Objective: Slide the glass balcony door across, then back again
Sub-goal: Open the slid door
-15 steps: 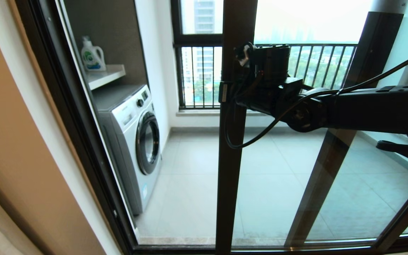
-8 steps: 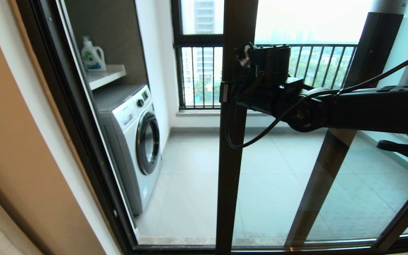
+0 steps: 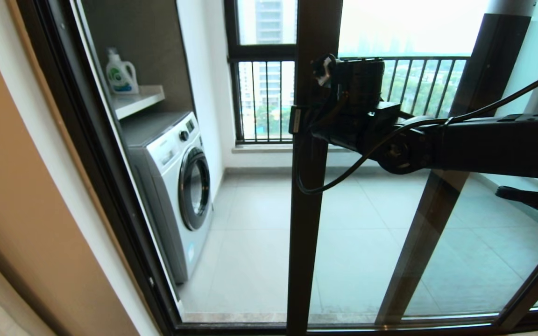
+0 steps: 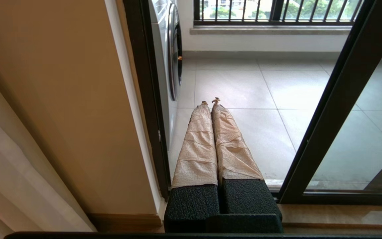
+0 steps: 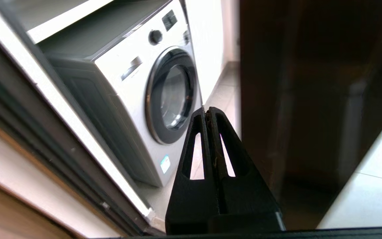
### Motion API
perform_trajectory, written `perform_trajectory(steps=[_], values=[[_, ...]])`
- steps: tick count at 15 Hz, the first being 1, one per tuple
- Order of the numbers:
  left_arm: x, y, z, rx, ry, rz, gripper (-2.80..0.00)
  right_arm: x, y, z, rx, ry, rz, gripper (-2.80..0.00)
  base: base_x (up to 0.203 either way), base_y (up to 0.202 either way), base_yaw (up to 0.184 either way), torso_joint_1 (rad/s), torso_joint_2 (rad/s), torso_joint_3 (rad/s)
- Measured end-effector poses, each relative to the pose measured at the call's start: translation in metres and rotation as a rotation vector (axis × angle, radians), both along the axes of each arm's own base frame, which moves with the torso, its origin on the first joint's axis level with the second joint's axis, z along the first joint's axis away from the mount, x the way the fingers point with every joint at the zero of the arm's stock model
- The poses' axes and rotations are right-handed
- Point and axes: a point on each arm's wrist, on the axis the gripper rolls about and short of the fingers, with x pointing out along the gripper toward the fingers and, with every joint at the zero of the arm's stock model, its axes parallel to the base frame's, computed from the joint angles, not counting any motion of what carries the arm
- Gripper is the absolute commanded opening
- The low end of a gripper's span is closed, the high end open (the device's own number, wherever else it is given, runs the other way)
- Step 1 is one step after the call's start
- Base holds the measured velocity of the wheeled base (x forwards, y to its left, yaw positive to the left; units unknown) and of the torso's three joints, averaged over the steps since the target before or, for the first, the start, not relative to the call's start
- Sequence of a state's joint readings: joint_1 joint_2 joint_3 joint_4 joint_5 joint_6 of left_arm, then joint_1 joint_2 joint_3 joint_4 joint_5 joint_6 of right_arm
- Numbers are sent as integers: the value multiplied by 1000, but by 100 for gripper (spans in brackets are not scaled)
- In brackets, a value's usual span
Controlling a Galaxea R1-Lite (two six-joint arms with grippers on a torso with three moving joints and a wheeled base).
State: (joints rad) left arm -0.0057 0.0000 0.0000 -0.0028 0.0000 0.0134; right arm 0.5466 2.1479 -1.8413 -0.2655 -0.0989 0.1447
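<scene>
The glass balcony door stands partly open, its dark-brown edge upright (image 3: 307, 210) running down the middle of the head view. My right arm reaches in from the right, and its wrist (image 3: 357, 100) is against that upright at mid height. In the right wrist view the right gripper (image 5: 208, 111) is shut and empty, lying alongside the dark upright (image 5: 293, 99). The bar pull handle does not show. My left gripper (image 4: 210, 101) is shut, parked low by the door sill and pointing through the opening, with the door's upright (image 4: 337, 106) beside it.
A white washing machine (image 3: 175, 186) stands on the balcony at the left, under a shelf with a detergent bottle (image 3: 120, 72). The barred window (image 3: 269, 93) is at the back. A second dark upright (image 3: 442, 210) slants at the right. The beige wall (image 3: 17, 186) borders the opening.
The door's edge upright and my right wrist have shifted very slightly to the right. The left arm has not moved.
</scene>
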Motion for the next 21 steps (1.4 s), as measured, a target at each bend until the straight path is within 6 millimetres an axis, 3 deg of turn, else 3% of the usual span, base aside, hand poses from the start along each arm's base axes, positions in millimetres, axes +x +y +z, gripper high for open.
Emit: perform_trajectory(steps=[8,21], values=[[0,0,0,0,0,0,-280,-2,6,-1,0,3,20,-280,0,0,0,0,0,0],[0,0,0,0,0,0,-280,13,-19,-13,-12,16,-58,-280,0,0,0,0,0,0]])
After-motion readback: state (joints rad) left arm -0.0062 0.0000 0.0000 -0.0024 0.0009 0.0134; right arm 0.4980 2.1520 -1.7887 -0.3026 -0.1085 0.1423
